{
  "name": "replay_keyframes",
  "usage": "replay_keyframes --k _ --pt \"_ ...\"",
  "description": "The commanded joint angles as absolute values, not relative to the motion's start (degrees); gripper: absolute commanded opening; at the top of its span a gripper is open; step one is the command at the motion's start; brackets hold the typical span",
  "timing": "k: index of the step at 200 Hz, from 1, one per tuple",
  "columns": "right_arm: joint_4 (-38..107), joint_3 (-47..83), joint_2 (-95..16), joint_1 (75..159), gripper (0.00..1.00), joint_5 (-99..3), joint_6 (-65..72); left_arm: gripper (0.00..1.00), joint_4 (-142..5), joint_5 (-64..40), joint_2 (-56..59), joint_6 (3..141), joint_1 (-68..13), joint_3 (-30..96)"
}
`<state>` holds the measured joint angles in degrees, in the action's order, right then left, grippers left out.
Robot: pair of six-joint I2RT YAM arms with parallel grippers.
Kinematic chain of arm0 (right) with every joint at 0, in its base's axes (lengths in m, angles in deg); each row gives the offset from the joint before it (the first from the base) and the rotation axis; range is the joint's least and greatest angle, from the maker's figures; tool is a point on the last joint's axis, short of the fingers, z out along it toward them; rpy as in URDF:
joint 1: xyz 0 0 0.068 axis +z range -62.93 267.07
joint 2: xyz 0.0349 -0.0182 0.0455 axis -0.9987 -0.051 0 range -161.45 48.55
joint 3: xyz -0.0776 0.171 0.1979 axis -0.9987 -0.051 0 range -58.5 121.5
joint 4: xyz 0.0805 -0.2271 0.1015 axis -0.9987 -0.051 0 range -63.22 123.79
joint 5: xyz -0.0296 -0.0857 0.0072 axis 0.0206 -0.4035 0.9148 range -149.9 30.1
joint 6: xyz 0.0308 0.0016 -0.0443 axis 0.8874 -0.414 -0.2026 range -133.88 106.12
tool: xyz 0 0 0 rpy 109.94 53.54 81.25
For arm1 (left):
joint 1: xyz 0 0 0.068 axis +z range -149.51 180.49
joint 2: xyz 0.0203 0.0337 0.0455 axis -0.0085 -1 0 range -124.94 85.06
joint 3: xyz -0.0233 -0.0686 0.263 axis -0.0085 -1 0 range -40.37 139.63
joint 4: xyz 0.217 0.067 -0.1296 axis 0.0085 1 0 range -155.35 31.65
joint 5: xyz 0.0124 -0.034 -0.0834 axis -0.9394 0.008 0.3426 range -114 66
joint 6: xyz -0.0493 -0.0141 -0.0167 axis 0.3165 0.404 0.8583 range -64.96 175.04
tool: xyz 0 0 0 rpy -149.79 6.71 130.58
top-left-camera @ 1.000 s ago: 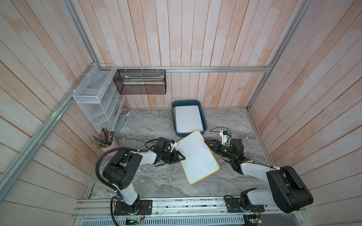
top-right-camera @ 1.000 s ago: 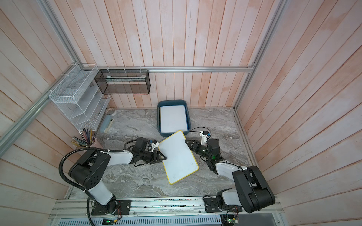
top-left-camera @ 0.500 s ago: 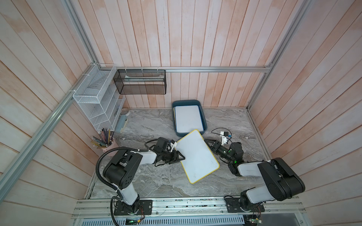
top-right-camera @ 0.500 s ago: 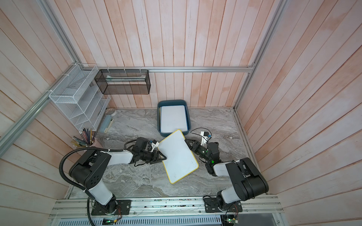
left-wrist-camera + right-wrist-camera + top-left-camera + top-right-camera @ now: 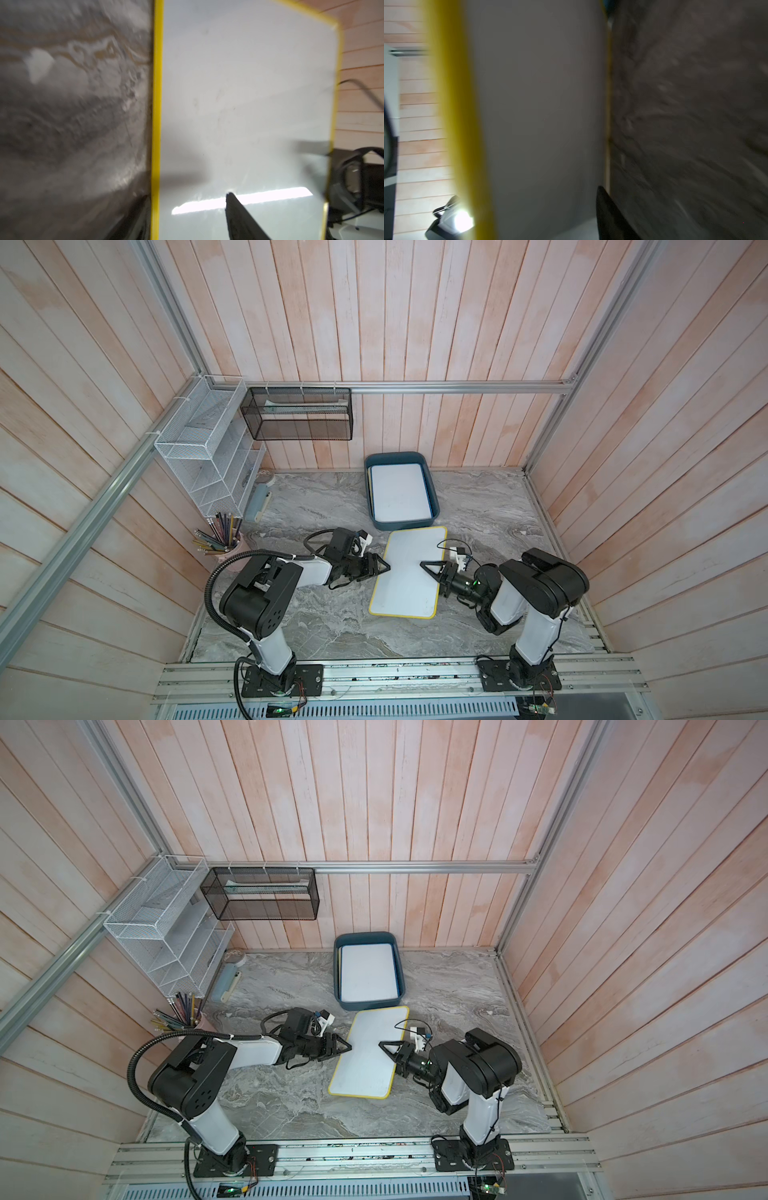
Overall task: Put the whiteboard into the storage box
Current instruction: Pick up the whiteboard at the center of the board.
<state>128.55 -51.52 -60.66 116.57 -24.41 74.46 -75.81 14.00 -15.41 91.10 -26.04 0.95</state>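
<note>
The left pincer (image 5: 384, 568) and right pincer (image 5: 426, 566) are part open at the whiteboard's long edges; its length points toward the storage box (image 5: 401, 525).

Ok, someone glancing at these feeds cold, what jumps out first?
The yellow-edged whiteboard at mid-table, flanked by the left hand and the right hand, one on each long edge. Just behind it, against the back wall, sits the dark teal storage box with another white board already lying inside.
</note>
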Motion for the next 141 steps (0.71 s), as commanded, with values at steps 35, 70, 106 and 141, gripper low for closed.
replay_keyframes --k 35,70,106,141 --pt "136.12 -53.13 -62.51 118.76 0.46 -20.04 76.0 0.6 -69.93 13.63 -21.23 90.31 -29.92 -1.43" --pt "133.89 -54.78 -60.44 118.06 0.45 -20.92 74.78 0.6 -69.31 13.45 -21.23 90.02 -29.92 -0.86" --pt "126.2 -55.51 -54.87 117.35 0.44 -21.08 72.13 0.6 -69.28 12.27 -20.31 90.12 -29.92 -1.07" --pt "109.89 -54.18 -45.29 116.88 0.44 -21.96 67.02 0.6 -70.14 10.51 -17.89 90.7 -29.83 -1.88"
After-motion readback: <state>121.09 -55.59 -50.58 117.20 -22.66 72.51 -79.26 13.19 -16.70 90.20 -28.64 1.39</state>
